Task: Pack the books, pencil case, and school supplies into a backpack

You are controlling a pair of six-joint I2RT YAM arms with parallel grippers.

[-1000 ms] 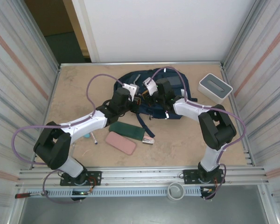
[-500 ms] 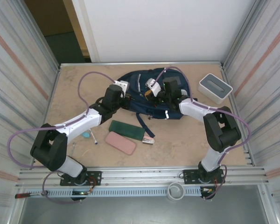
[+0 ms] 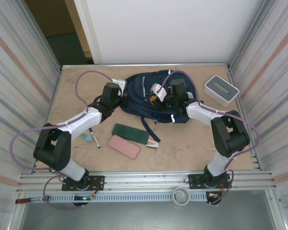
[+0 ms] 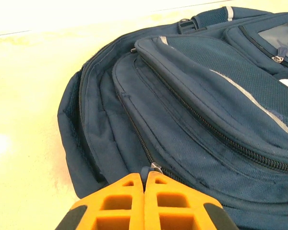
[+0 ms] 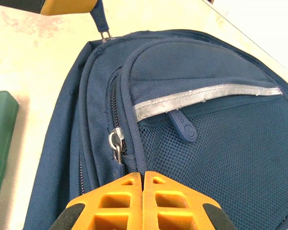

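The navy backpack (image 3: 153, 103) lies at the middle back of the table. At its left edge, my left gripper (image 3: 121, 92) (image 4: 144, 179) is shut on a zipper pull (image 4: 152, 168). My right gripper (image 3: 156, 97) (image 5: 144, 176) is shut on a fold of the backpack's (image 5: 206, 143) fabric, beside a second zipper pull (image 5: 116, 143). In front of the bag lie a pink pencil case (image 3: 124, 146), a flat green case (image 3: 130, 133), the small stapler (image 3: 152, 143) and the pen (image 3: 93, 136). The books are out of view.
A white box with a grey top (image 3: 221, 89) stands at the back right. A small teal item (image 3: 87, 137) lies by the pen. Corrugated metal walls close in both sides, and a metal rail runs along the near edge.
My left gripper has moved left along the backpack's edge, with the zipper pull in it. The right gripper shifted slightly right and stayed shut on the bag.
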